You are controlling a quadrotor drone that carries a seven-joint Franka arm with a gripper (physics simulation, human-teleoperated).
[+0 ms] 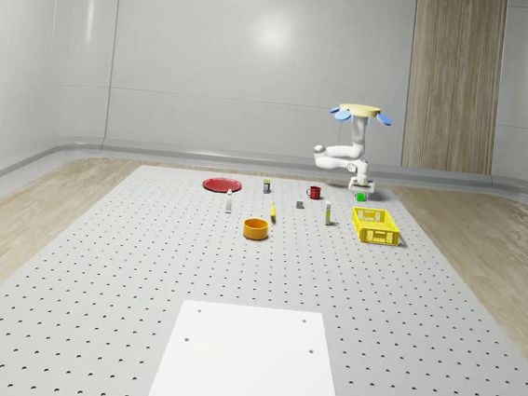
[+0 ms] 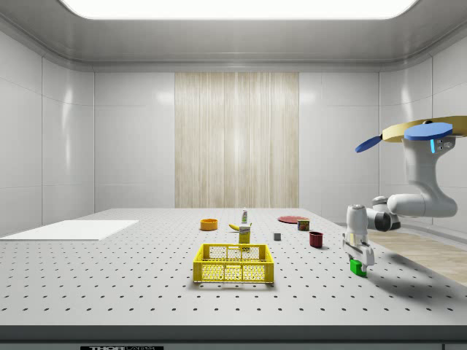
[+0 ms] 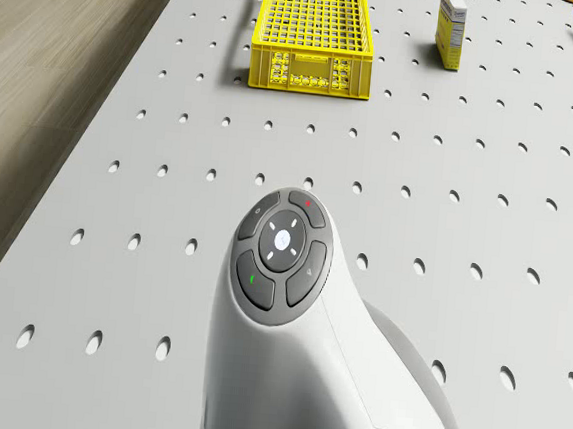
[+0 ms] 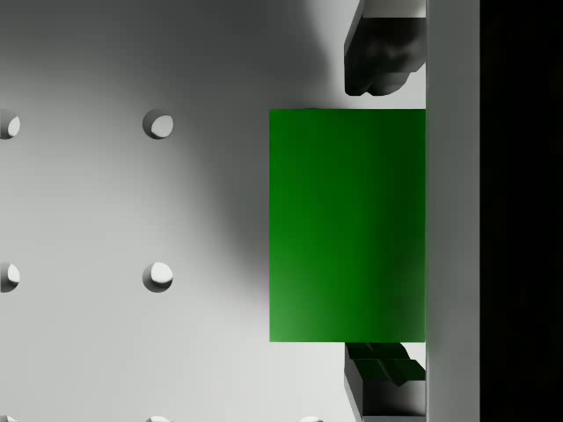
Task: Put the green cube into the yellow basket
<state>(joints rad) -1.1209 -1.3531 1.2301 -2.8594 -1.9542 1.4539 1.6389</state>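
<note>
Yellow basket (image 2: pixel 233 263) at the side view's six o'clock, green cube (image 2: pixel 357 267) on the perforated table (image 2: pixel 109 284) at three o'clock, under the hovering drone (image 2: pixel 423 133). To grasp well, the gripper (image 2: pixel 360 257) should settle squarely over the cube before squeezing. Its fingers (image 4: pixel 383 53) stand apart astride the cube, close to two opposite faces; contact I cannot tell.

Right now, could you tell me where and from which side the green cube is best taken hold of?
Take the green cube by two opposite flat side faces, coming straight down from above. It sits flat on the perforated table with its top face free, and nothing stands close beside it. The hand is already down at the cube, below the hovering drone, with a finger past each of two opposite edges.
</note>
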